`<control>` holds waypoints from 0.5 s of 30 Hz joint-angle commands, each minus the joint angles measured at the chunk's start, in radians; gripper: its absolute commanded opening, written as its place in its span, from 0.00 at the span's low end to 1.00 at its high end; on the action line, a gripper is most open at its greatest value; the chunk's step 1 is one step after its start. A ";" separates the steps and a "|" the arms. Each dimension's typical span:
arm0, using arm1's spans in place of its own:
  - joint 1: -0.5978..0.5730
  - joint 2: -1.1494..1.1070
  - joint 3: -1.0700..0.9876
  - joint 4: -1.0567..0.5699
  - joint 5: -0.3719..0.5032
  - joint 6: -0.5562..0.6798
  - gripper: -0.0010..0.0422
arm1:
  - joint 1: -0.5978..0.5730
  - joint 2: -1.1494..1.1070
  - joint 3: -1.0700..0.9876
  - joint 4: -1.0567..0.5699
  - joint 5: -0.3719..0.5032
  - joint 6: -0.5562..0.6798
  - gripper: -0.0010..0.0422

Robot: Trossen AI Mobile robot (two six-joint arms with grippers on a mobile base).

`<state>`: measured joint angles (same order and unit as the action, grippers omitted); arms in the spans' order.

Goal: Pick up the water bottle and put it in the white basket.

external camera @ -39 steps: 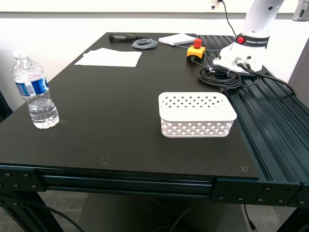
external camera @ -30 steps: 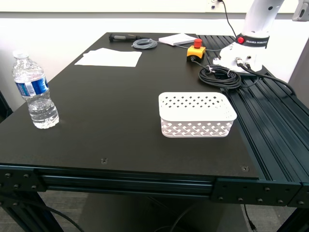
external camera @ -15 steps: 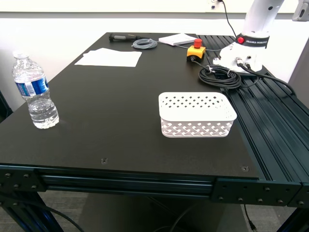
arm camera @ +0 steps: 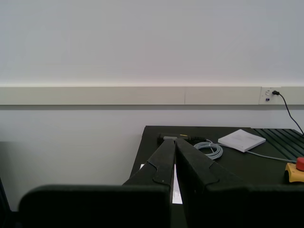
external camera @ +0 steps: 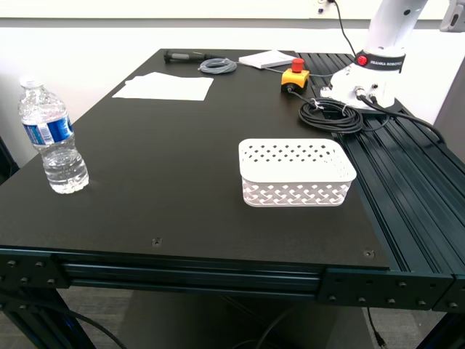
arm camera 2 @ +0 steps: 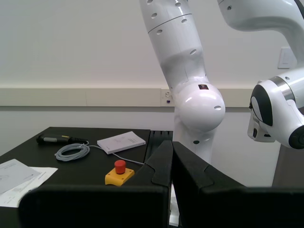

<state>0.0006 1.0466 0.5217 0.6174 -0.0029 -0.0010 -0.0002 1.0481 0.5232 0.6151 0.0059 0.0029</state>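
Water bottle (external camera: 52, 140) upright, well apart from white basket (external camera: 296, 172) — both grippers' fingers (arm camera: 164, 164) together.

Bright, even indoor light (soft shadows only), sharp throughout, no glare.

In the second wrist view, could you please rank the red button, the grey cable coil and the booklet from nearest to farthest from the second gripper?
1. Red button, just past my second gripper, on its yellow box.
2. Booklet, farther back on the table.
3. Grey cable coil, off beyond the button; close to the booklet's distance, so 2 and 3 are nearly tied.
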 commanded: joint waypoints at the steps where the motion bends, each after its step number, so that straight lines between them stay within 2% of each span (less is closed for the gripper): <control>1: 0.000 0.000 0.001 0.003 0.000 0.000 0.02 | 0.000 0.000 0.000 0.004 0.002 -0.002 0.02; 11: 0.000 0.000 0.001 0.003 0.000 0.000 0.02 | 0.000 0.000 0.000 -0.003 0.002 -0.007 0.02; 13: 0.000 0.000 0.001 0.003 0.000 0.000 0.02 | 0.000 -0.002 0.002 -0.054 0.002 -0.002 0.02; 15: 0.000 0.000 0.001 0.003 0.000 0.000 0.02 | 0.000 -0.023 0.009 -0.188 -0.033 -0.002 0.02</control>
<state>0.0002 1.0466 0.5217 0.6174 -0.0029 -0.0010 -0.0002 1.0370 0.5278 0.4923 -0.0006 0.0017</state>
